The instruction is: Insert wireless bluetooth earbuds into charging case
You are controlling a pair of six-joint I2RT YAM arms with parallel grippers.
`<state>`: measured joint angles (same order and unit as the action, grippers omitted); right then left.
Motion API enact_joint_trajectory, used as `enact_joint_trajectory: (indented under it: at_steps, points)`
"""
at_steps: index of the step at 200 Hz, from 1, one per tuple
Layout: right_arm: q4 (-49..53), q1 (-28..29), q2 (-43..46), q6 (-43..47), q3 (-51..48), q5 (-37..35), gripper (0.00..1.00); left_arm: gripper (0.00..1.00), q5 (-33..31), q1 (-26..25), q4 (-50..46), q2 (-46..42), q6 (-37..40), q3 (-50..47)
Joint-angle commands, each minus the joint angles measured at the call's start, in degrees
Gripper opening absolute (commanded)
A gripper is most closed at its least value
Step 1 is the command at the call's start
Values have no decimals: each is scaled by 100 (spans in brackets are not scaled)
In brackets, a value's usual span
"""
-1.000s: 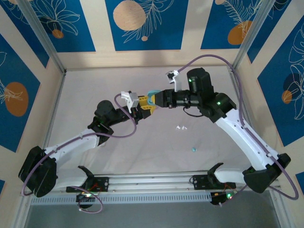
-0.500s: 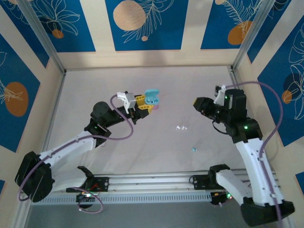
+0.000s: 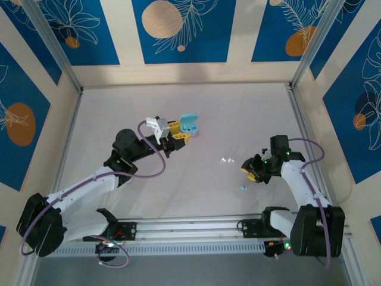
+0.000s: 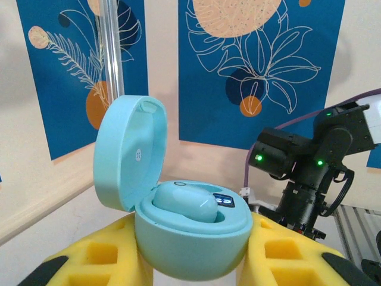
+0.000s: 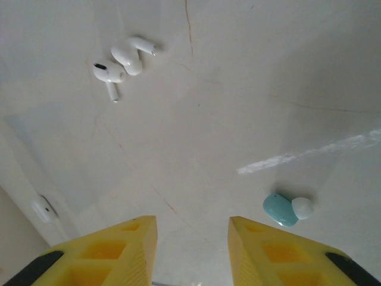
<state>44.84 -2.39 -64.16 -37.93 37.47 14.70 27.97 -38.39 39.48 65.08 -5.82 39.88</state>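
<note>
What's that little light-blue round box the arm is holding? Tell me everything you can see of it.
It is a small pebble-shaped charging case of smooth teal plastic. Its hinged lid stands open, tipped back, with a tiny mark on its inner face. One matching teal earbud lies in the base, next to a small dark patch. The case sits upright, clamped between the yellow fingers of the left gripper.

Left gripper (image 4: 190, 271) fingers (image 4: 286, 259) cut off below, teal earbud (image 4: 183, 204) half hidden by charging case (image 4: 190, 244) rim, white earbuds (image 3: 227, 160) overhead too tiny to separate
</note>
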Motion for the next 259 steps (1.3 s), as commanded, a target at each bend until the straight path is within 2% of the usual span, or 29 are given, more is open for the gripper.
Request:
enact_joint_trajectory:
  at_steps: [1,36,102,259]
  points:
    - [133,248,-419,211,311,-366,38,30,24,-70,118,47,47,132]
    - [-102,332,-1018,199,284,-604,40,30,52,-72,104,58,11,161]
    - [-529,397,-1296,34,-114,-523,45,30,8,-72,49,41,46,135]
    - [-87,1263,-1081,-720,-189,-1203,45,30,-10,-71,145,92,82,66]
